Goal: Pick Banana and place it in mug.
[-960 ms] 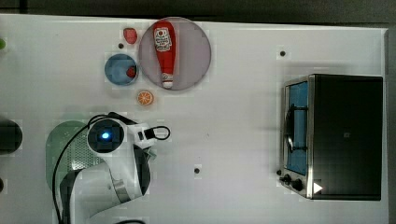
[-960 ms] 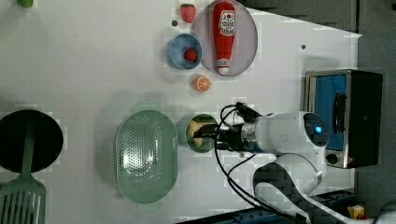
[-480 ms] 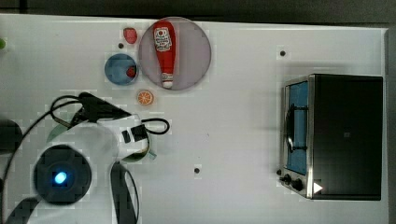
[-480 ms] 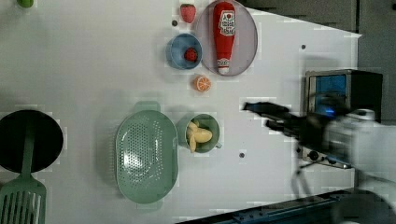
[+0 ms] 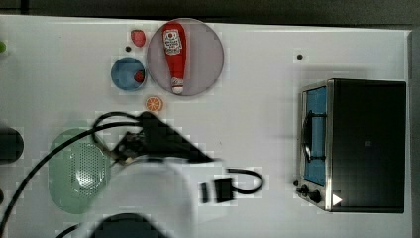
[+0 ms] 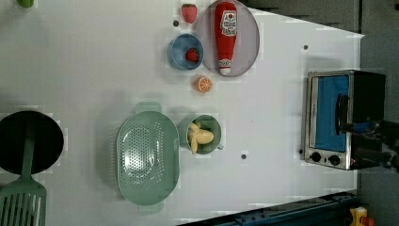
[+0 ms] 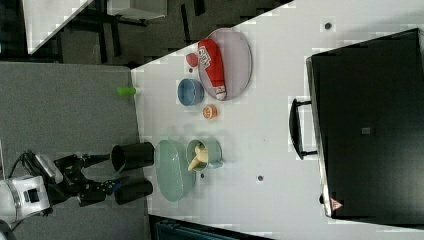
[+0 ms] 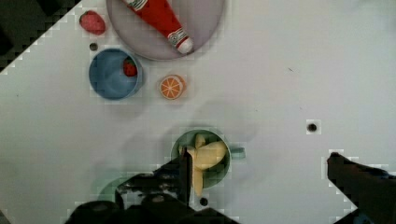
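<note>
Banana [image 6: 200, 137] sits inside the teal mug [image 6: 215, 123], mid-frame in the left view, just right of the green perforated colander [image 6: 147, 160]. It is a peeled-looking pale yellow piece; its long axis lies roughly across the mug, fat end toward the left view's right, with thinner strips splaying up and down at the left view's left side. In the right view the banana [image 7: 197, 157] leans on the mug's [image 7: 214, 149] rim nearest the colander [image 7: 172, 172], tip sticking out a little over the edge. Mug handle points to the left view's lower right (short stub).

Gripper [image 7: 107, 172] is at lower left in the right view, off the table's edge and well apart from the mug, fingers spread wide, nothing between them; its black fingers point toward the table, white wrist behind. In the wrist view the gripper [image 8: 261, 170] fingers frame the mug [image 8: 177, 144] and banana [image 8: 208, 156] from above.

Elsewhere: ketchup bottle [image 6: 226, 35] on a grey plate [image 6: 249, 44], blue bowl [image 6: 179, 49], orange slice [image 6: 204, 84], toaster oven [image 6: 346, 117].
</note>
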